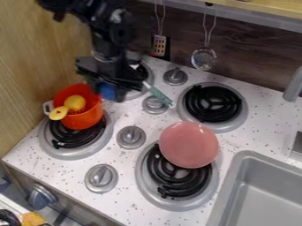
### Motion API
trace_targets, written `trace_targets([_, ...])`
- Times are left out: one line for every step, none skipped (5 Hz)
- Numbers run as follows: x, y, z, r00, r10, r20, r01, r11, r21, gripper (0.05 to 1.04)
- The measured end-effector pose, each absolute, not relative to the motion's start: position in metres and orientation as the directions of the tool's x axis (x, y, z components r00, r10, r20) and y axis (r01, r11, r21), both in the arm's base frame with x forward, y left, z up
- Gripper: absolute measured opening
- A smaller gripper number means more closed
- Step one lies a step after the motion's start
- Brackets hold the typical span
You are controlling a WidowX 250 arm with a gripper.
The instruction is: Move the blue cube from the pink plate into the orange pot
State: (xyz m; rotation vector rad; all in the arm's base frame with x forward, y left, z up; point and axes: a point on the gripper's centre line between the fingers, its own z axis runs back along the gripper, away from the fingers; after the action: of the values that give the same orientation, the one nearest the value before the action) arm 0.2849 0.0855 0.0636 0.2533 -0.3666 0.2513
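Note:
The black gripper (pixel 110 86) hangs at the upper left, just right of the orange-red pot (pixel 86 118). A small blue thing (pixel 107 91) shows right at the gripper's lower end; it is held. The pot stands on the left burner, with a rounded yellow object (pixel 74 102) in it and a paler yellow part (pixel 58 113) over its left rim. A teal-handled utensil (pixel 159 95) slants down to the right from beside the gripper; its upper end is partly hidden. On the lower right burner, a pink plate (pixel 189 145) covers the upper part of the coil.
Behind the gripper is a partly hidden burner (pixel 143 74); another burner (pixel 213 104) lies to the right. Several grey knobs (pixel 131 137) stand between burners. A sink (pixel 265 194) and faucet (pixel 293 84) are at the right. A grater (pixel 159 45) and strainer (pixel 204 58) hang on the back wall.

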Motion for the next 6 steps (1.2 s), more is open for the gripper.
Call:
trace_targets([0.273, 0.125, 0.056, 0.887, 0.240, 0.394, -0.337, 0.920, 0.200, 0.593])
trace_targets([0.272, 0.137, 0.042, 0.901, 0.275, 0.337, -0.356, 0.910, 0.210, 0.593])
trace_targets([0.265, 0.153, 0.030, 0.887, 0.338, 0.316, -0.412, 0.888, 0.207, 0.593])
trace_targets([0.270, 0.154, 0.030, 0.896, 0.322, 0.306, -0.392, 0.898, 0.202, 0.643])
trace_targets([0.272, 0.153, 0.029, 0.898, 0.310, 0.314, -0.376, 0.909, 0.180, 0.912])
trace_targets([0.268, 0.152, 0.034, 0.915, 0.299, 0.269, -0.358, 0.912, 0.203, 1.004])
